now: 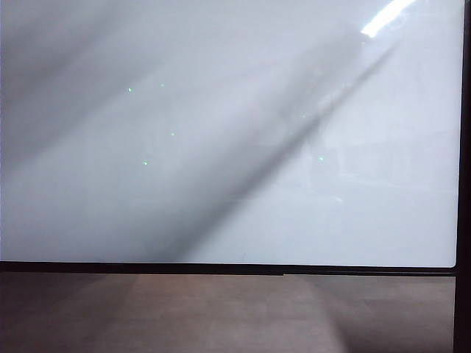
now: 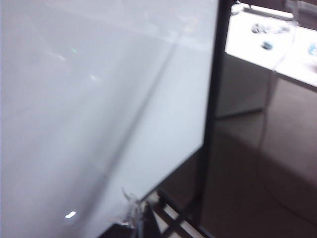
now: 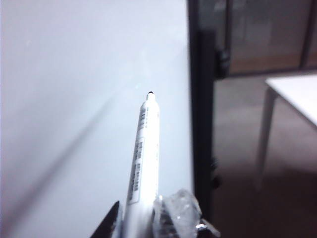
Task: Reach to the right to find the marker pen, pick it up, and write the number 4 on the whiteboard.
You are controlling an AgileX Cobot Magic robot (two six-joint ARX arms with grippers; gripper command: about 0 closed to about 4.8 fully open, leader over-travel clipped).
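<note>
**Ana:** One pen, one grip. The right gripper (image 3: 141,223) has its fingers clamped on the marker pen (image 3: 145,153) near its back end, with the dark tip pointing out over the whiteboard (image 3: 89,99). No number 4 is on the board in any view; it reads blank.

**Ben:** So what could spoil the writing?

**Ana:** I'd worry about the long unsupported barrel. Held that far back, the pen could swivel in the fingers once the tip presses on the glossy panel, and the strokes would wobble or skip. Too little pressure and no ink lands; too much and the pen may slide back through the grip. The tip also sits close to the board's black frame (image 3: 198,124), so a stroke begun here could run off the edge.

**Ben:** And the other arm?

**Ana:** The left gripper (image 2: 136,218) shows only as a blurred corner low in its wrist view, near the board's lower edge. I cannot tell whether its fingers are parted or closed, and nothing appears to be in them.

**Ben:** Anything in the way?

**Ana:** Not on the board: only grey reflections, green specks and a lamp glare (image 1: 386,16). A white table (image 3: 297,94) stands well apart, beyond the frame, and brown floor (image 1: 221,316) lies below.
</note>
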